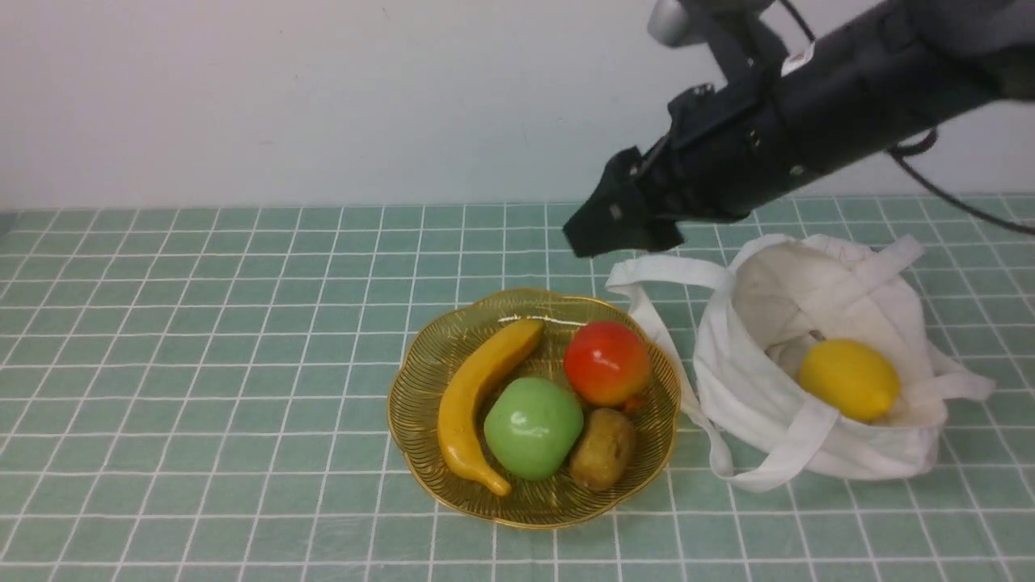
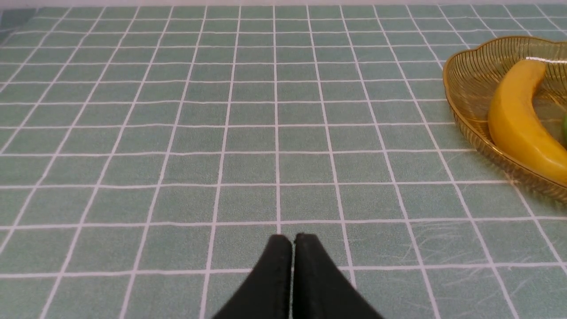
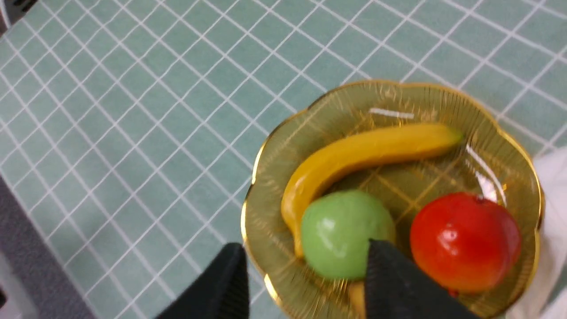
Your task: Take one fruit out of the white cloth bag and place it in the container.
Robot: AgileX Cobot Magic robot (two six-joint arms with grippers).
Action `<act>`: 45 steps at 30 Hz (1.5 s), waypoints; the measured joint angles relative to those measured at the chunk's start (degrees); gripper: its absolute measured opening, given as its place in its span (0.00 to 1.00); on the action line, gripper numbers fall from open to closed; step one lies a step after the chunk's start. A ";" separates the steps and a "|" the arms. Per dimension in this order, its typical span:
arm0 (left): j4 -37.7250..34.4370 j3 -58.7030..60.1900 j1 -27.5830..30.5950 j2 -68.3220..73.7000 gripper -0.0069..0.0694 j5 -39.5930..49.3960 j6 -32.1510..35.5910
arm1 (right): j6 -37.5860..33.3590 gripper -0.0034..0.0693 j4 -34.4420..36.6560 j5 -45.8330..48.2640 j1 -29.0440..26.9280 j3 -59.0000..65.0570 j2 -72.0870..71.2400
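Note:
The round red-orange fruit [image 1: 606,362] [image 3: 464,241] lies in the amber ribbed container [image 1: 420,380] [image 3: 270,177], beside a green apple [image 1: 533,427], a banana [image 1: 477,388] and a brown kiwi [image 1: 603,448]. The white cloth bag [image 1: 752,388] sits right of the container, open, with a yellow lemon [image 1: 849,378] inside. My right gripper [image 1: 618,222] [image 3: 305,261] hangs high above the container's far edge, open and empty. My left gripper [image 2: 292,241] is shut over bare tablecloth, left of the container [image 2: 469,84]; it does not show in the front view.
A green tablecloth with a white grid [image 1: 202,364] covers the table. A pale wall [image 1: 323,97] stands behind it. The bag's strap handle [image 1: 663,275] loops out toward the container's right rim.

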 joint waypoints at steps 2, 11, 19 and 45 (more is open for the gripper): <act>0.00 0.00 0.00 0.00 0.08 0.00 0.00 | 3.58 0.32 -2.81 3.24 0.00 -1.84 -1.80; 0.00 0.00 0.00 0.00 0.08 0.00 0.00 | 11.85 0.03 -14.51 5.99 0.00 -0.17 -14.96; 0.00 0.00 0.00 0.00 0.08 0.00 0.00 | 16.62 0.03 -21.14 5.57 0.00 17.90 -33.30; 0.00 0.00 0.00 0.00 0.08 0.00 0.00 | 20.66 0.03 -28.50 -56.67 0.00 76.51 -83.10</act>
